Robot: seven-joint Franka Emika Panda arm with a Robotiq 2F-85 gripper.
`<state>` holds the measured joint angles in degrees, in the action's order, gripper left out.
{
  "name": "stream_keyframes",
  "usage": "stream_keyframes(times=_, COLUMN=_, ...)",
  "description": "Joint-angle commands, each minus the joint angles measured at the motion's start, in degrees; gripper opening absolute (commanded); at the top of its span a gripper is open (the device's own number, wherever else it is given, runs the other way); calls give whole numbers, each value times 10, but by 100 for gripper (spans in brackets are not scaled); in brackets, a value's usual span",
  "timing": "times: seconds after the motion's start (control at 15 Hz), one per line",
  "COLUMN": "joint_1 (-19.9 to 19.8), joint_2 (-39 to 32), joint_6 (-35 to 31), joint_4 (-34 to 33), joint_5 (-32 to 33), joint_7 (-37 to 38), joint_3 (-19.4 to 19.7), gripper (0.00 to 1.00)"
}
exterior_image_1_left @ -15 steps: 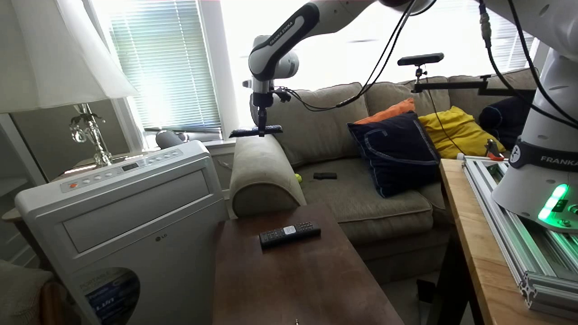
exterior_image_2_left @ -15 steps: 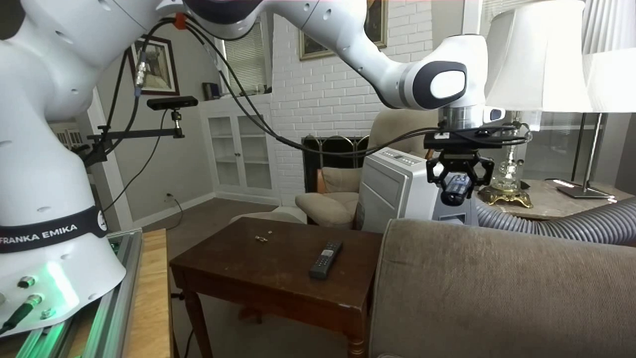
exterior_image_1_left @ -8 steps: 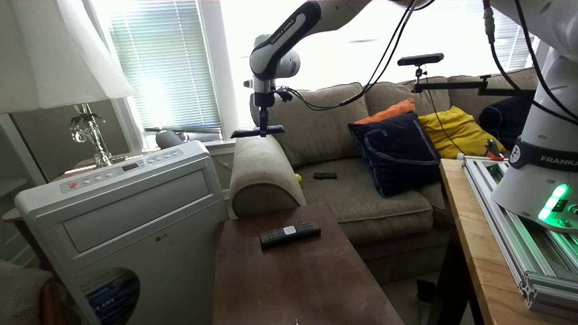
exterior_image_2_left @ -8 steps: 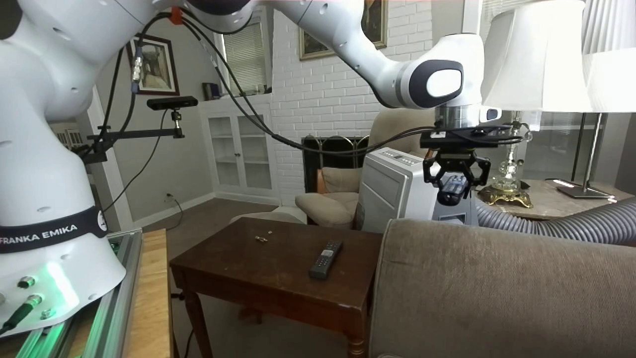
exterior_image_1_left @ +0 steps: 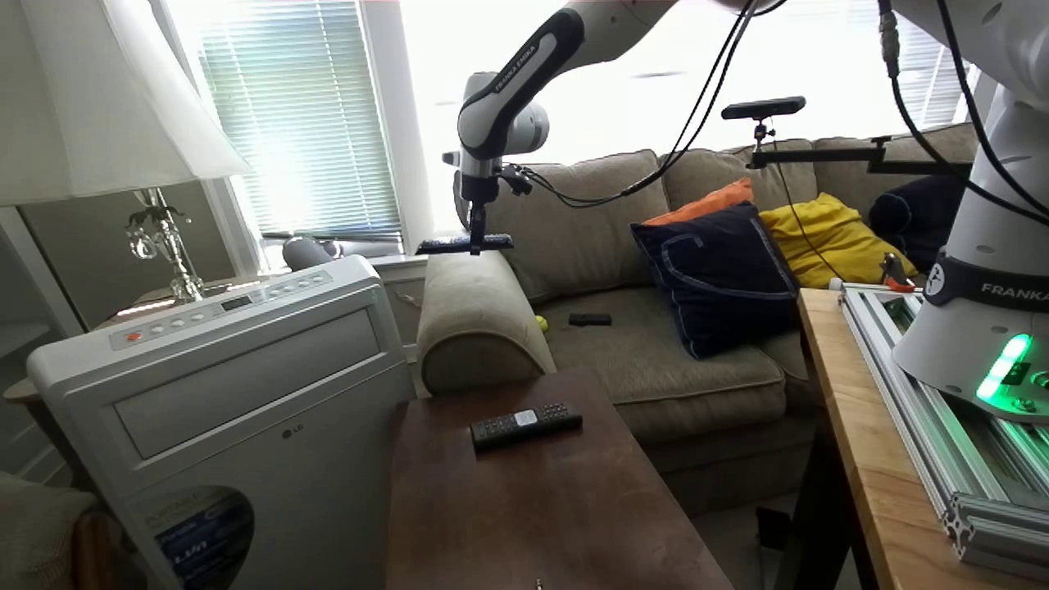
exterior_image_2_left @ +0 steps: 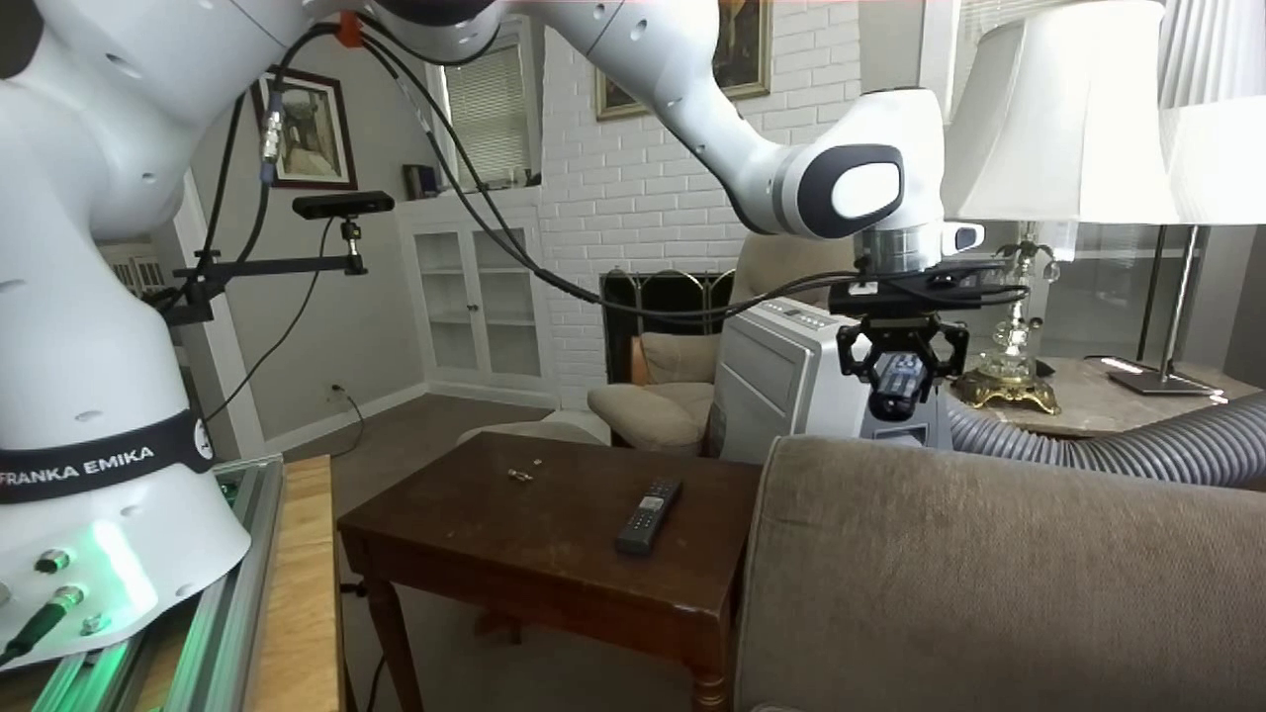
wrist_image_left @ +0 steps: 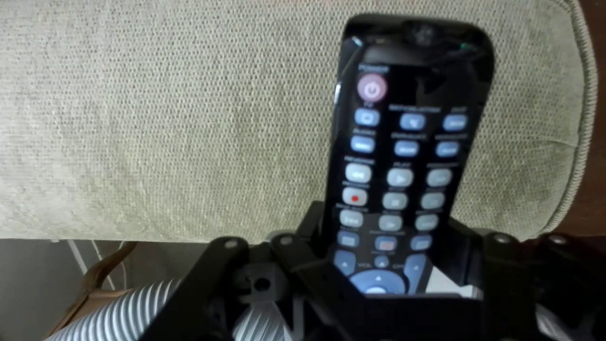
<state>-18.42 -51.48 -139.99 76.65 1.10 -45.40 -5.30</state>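
My gripper (exterior_image_1_left: 476, 244) is shut on a black remote (exterior_image_1_left: 442, 245), its fingers on the two long sides. In the wrist view the remote (wrist_image_left: 402, 156) is face up, with blue and grey buttons and a pink power button; its lower end is hidden behind the gripper (wrist_image_left: 383, 232). The gripper holds it nearly level in the air, over the beige sofa arm (exterior_image_1_left: 483, 328). In an exterior view the held remote (exterior_image_2_left: 901, 381) points end-on at the camera between the fingers (exterior_image_2_left: 900, 368). A second black remote (exterior_image_1_left: 526, 426) lies on the brown wooden table (exterior_image_1_left: 541, 508).
A white portable air conditioner (exterior_image_1_left: 246, 393) stands beside the table, with a grey hose (exterior_image_2_left: 1167, 453) behind. A lamp (exterior_image_2_left: 1068, 129) stands near the gripper. A dark object (exterior_image_1_left: 590, 319), a yellow-green ball (exterior_image_1_left: 542, 323) and pillows (exterior_image_1_left: 721, 270) lie on the sofa. Small metallic bits (exterior_image_2_left: 520, 476) lie on the table.
The gripper with the remote has moved slightly down, and to the left in an exterior view. The remote has become slightly more level. The grip is unchanged.
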Motion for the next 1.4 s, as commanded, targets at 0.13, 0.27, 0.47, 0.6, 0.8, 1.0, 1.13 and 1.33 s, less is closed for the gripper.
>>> stream_keyframes(times=0.13, joint_1=-15, joint_2=80, joint_6=-58, joint_4=166, joint_5=-11, joint_7=-67, joint_3=-30, gripper=24)
stream_keyframes(times=0.27, joint_1=-22, joint_2=107, joint_6=-67, joint_4=219, joint_5=-19, joint_7=-89, joint_3=-45, gripper=24)
stream_keyframes(times=0.47, joint_1=-25, joint_2=151, joint_6=-78, joint_4=298, joint_5=-28, joint_7=-114, joint_3=-64, gripper=24)
stream_keyframes(times=0.6, joint_1=-24, joint_2=177, joint_6=-99, joint_4=353, joint_5=-40, joint_7=-124, joint_3=-73, gripper=24)
stream_keyframes(times=0.8, joint_1=-20, joint_2=206, joint_6=-144, joint_4=427, joint_5=-66, joint_7=-125, joint_3=-88, gripper=24)
stream_keyframes(times=1.0, joint_1=-13, joint_2=204, joint_6=-218, joint_4=477, joint_5=-85, joint_7=-113, joint_3=-106, gripper=24)
stream_keyframes(times=1.13, joint_1=-6, joint_2=182, joint_6=-270, joint_4=492, joint_5=-81, joint_7=-103, joint_3=-116, gripper=24)
stream_keyframes(times=1.33, joint_1=-5, joint_2=158, joint_6=-291, joint_4=505, joint_5=-56, joint_7=-91, joint_3=-131, gripper=24)
